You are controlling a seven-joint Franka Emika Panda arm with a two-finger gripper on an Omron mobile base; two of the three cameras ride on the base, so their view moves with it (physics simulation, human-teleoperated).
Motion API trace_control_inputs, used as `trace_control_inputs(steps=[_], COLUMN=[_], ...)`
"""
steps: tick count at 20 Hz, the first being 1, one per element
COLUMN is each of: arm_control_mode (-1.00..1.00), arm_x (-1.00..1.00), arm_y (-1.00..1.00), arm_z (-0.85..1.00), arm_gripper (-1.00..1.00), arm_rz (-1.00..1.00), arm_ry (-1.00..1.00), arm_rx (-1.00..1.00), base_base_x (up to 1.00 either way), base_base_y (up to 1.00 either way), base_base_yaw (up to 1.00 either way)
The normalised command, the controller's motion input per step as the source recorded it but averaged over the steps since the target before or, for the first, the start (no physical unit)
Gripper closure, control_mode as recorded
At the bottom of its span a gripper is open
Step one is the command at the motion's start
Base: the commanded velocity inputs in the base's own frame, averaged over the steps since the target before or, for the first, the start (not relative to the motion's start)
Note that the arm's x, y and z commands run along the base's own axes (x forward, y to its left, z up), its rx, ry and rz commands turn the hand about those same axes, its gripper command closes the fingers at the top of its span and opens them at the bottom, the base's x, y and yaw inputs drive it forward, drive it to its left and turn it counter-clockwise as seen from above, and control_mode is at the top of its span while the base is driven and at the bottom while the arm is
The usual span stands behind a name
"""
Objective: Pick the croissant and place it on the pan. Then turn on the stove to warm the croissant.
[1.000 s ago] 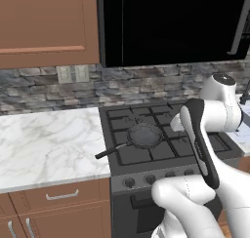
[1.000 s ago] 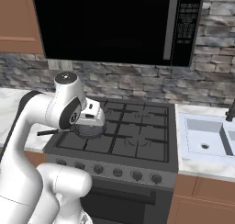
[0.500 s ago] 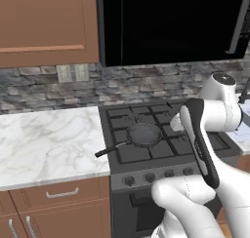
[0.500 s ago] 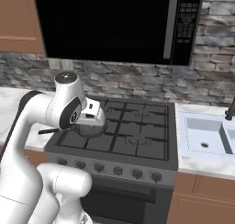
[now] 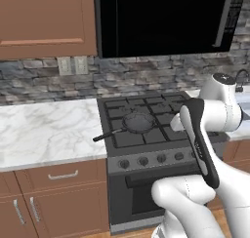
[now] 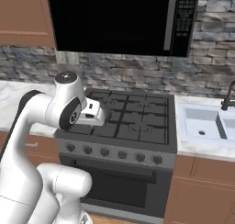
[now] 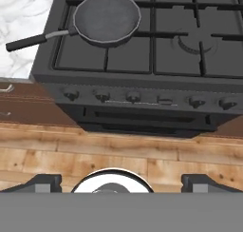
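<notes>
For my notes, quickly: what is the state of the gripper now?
Gripper: open, holding nothing, above the stove front.

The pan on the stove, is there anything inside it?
Nothing: the pan shows a bare dark bottom, with no croissant in it. It sits on the stove grate; the burner beneath it is covered.

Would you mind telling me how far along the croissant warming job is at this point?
Nothing looks done yet. The pan sits empty on the stove, over its left burners, handle pointing toward the marble counter. The tool is open, holds nothing and hangs out in front of the knobs. Everything is left: fetching the croissant, setting it in the pan, then turning a knob.
</notes>
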Motion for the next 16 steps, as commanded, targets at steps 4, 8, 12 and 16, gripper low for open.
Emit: trace_control_inputs(steps=[4,8,12,16], arm_control_mode=[1.00,1.00,1.00,1.00], arm_x=[0.00,0.00,0.00,0.00], arm_y=[0.00,0.00,0.00,0.00], arm_z=[0.00,0.00,0.00,0.00], arm_gripper=[-1.00,-1.00,-1.00,-1.00], arm_rz=[0.00,0.00,0.00,0.00], arm_ry=[0.00,0.00,0.00,0.00], arm_rx=[0.00,0.00,0.00,0.00], base_base_x=[-0.30,-0.01,0.00,0.00], base_base_y=[0.00,-0.19,-0.59,-0.82], base_base_yaw=[0.00,0.00,0.00,0.00])
